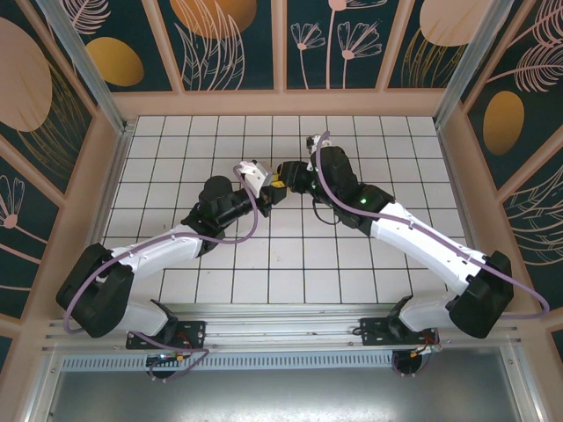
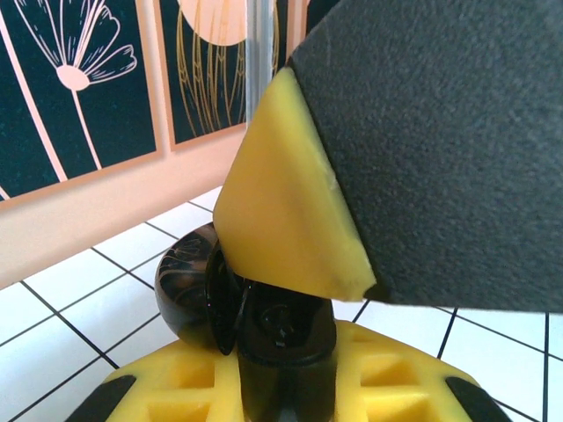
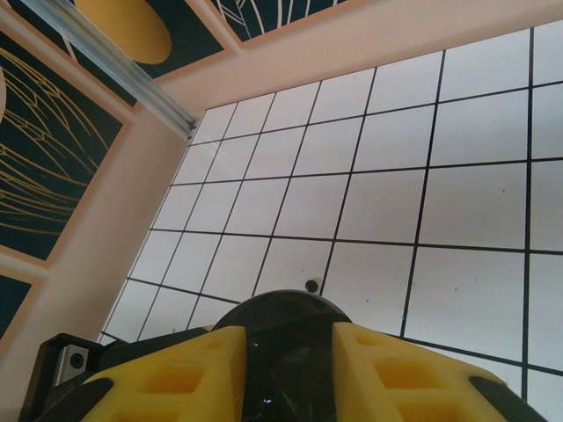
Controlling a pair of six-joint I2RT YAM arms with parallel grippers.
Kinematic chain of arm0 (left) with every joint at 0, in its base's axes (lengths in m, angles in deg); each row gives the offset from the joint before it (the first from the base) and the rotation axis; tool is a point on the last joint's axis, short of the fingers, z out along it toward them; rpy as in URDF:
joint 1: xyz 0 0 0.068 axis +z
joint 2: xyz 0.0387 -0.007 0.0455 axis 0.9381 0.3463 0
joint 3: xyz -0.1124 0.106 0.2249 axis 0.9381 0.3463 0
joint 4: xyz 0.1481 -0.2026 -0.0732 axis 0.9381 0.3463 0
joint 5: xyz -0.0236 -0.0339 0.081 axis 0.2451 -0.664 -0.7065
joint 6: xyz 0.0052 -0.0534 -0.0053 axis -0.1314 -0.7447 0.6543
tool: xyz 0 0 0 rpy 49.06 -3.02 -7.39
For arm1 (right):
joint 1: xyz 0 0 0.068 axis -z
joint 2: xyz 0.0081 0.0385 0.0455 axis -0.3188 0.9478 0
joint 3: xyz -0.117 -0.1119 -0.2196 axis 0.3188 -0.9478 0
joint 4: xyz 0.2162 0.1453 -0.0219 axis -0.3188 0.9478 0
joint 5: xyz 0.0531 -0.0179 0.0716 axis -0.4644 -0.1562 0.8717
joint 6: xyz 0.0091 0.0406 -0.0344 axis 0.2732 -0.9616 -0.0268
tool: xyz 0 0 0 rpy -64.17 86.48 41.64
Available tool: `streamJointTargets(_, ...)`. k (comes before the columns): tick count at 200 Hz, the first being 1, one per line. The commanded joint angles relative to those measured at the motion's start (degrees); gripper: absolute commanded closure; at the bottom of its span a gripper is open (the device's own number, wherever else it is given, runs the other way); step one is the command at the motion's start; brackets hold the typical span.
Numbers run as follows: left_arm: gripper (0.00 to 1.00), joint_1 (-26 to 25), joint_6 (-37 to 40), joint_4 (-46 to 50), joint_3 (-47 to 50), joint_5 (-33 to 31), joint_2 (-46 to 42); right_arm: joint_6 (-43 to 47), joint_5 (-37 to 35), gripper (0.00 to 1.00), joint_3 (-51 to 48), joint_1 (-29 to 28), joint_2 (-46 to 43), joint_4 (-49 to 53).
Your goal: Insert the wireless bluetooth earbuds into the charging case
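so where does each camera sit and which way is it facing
Top: above and behind the bases, looking down on the table; both arms whole, left hand and right hand meeting mid-table.
Left wrist: on the left arm, high over the tiles, facing a panelled wall; own fingers hold a black case, a right-hand finger just above.
Right wrist: on the right arm, looking down across tiles to a corner; own fingers at the bottom.
Shared: top and left wrist both show the two hands meeting.

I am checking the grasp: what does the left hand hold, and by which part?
The left hand holds a black charging case, pinched at the sides of its lower body between the yellow pads.
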Motion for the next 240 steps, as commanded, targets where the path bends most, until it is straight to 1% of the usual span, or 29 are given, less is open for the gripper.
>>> streamJointTargets(1,1.00,-0.5,1.4,-3.9,-2.2,1.3,-2.1,-1.4,1.3,0.67,2.3,-0.5,-0.1,2.6)
streamJointTargets(54,1.00,-0.4,1.2,-4.0,-1.9,1.5,-2.2,-1.8,1.1,0.62,4.9,-0.5,0.1,4.8)
streamJointTargets(140,1.00,-0.4,1.4,-3.9,-1.9,1.5,-2.5,-1.8,1.8,0.60,8.8,-0.4,1.6,8.4)
streamJointTargets(172,1.00,-0.5,1.9,-3.5,-1.6,1.2,-2.6,-2.4,2.5,0.55,10.0,-0.4,1.6,9.7)
streamJointTargets(240,1.00,-0.5,2.7,-2.4,-1.5,0.3,-3.6,-3.1,3.4,0.53,11.3,-0.1,0.7,11.6)
